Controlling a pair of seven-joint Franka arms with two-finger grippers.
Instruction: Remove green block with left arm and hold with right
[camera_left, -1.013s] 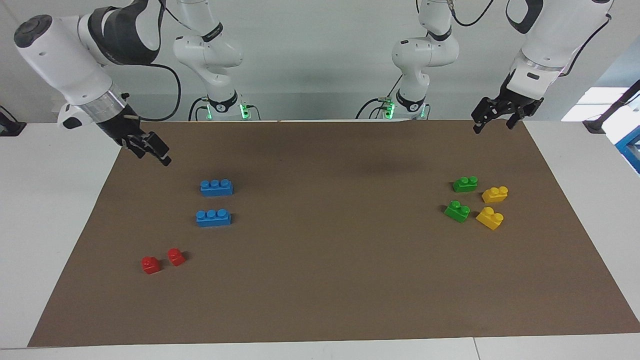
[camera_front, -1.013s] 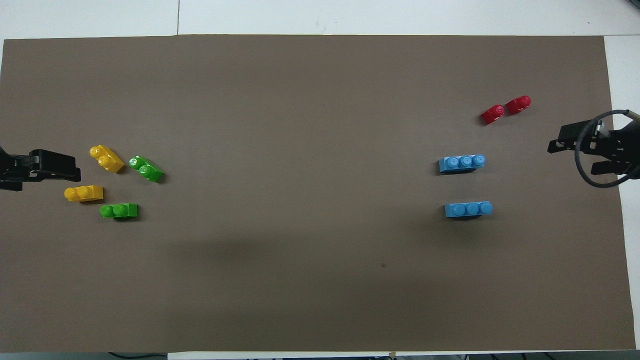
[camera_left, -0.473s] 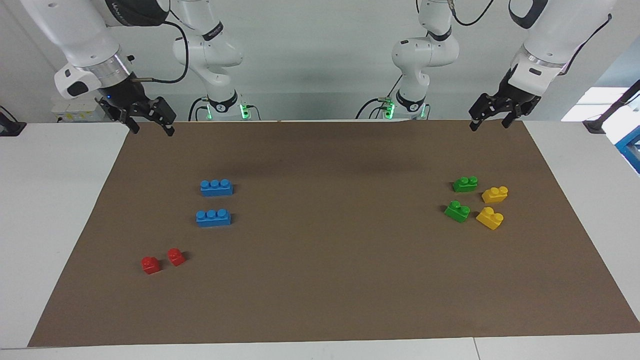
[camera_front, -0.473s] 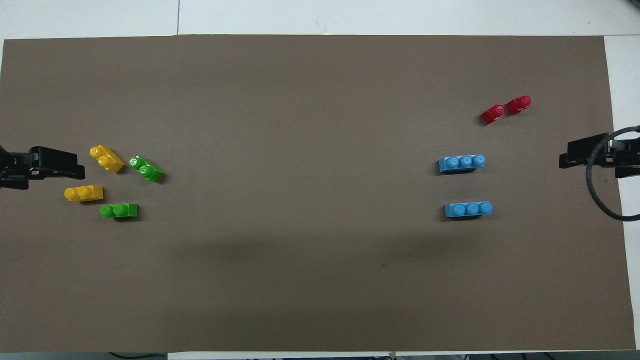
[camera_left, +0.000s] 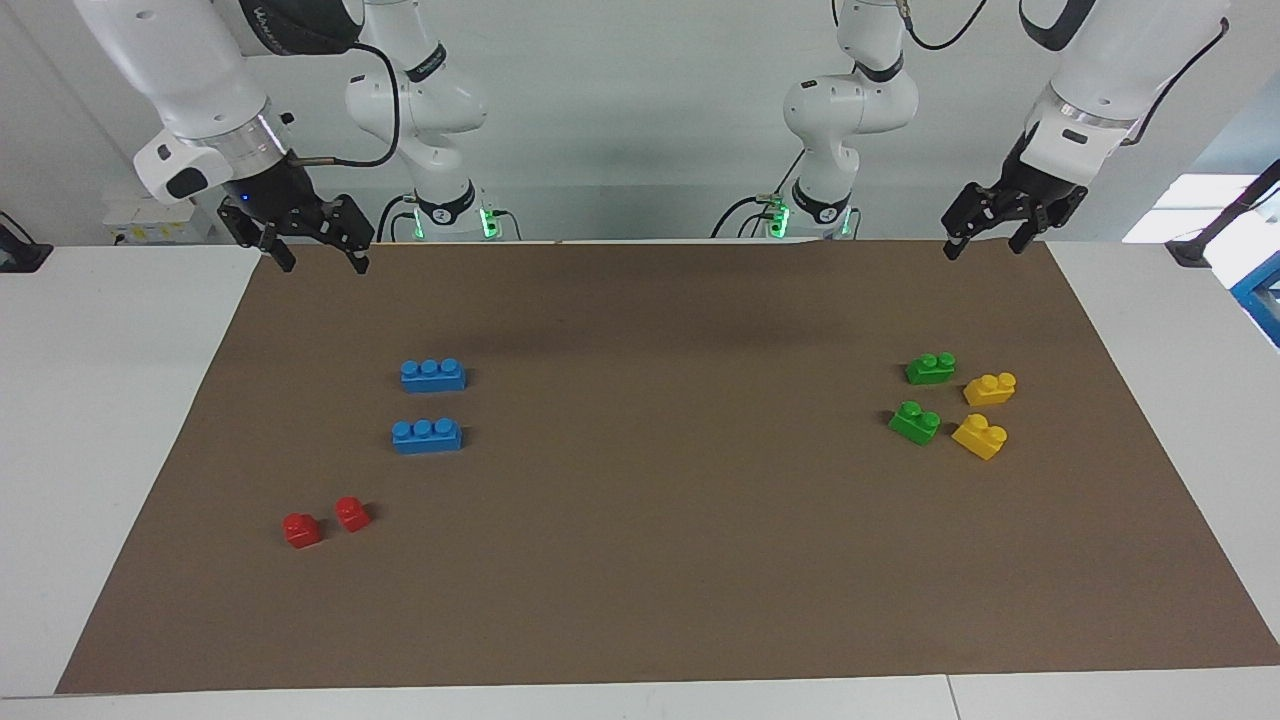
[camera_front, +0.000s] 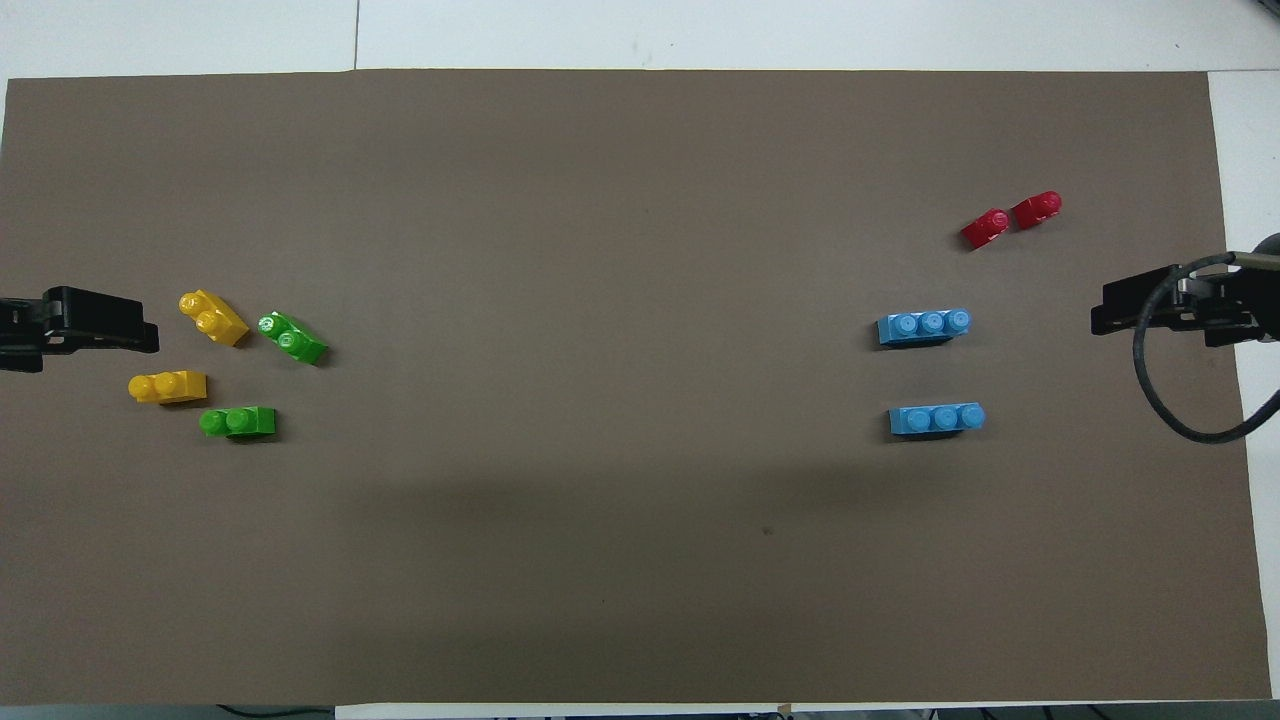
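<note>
1. At the right arm's end of the table the right gripper (camera_left: 318, 258) hangs in the air over the edge of the brown mat (camera_left: 660, 560), its two fingers spread wide with nothing between them; a thin black wire loops off it.
2. On the mat toward that same end sit two red blocks (camera_left: 325, 521), side by side and almost touching, the farthest things from the robots.
3. Nearer to the robots than the red ones lie two blue three-stud blocks (camera_left: 430, 405), one nearer the robots than the other, apart and roughly parallel.
4. The middle of the mat is bare brown paper.
5. Toward the left arm's end rest four small two-stud blocks in a loose cluster, none touching. The green block (camera_left: 930, 368) nearer the robots lies flat on the mat; a second green block (camera_left: 915, 422) sits a little farther from them.
6. Just beside the green ones, closer to the mat's end, are two yellow blocks (camera_left: 985, 410).
7. The left gripper (camera_left: 985, 239) hangs over the middle of the mat's edge at that end, well apart from the green blocks, fingers wide and holding nothing.
</note>
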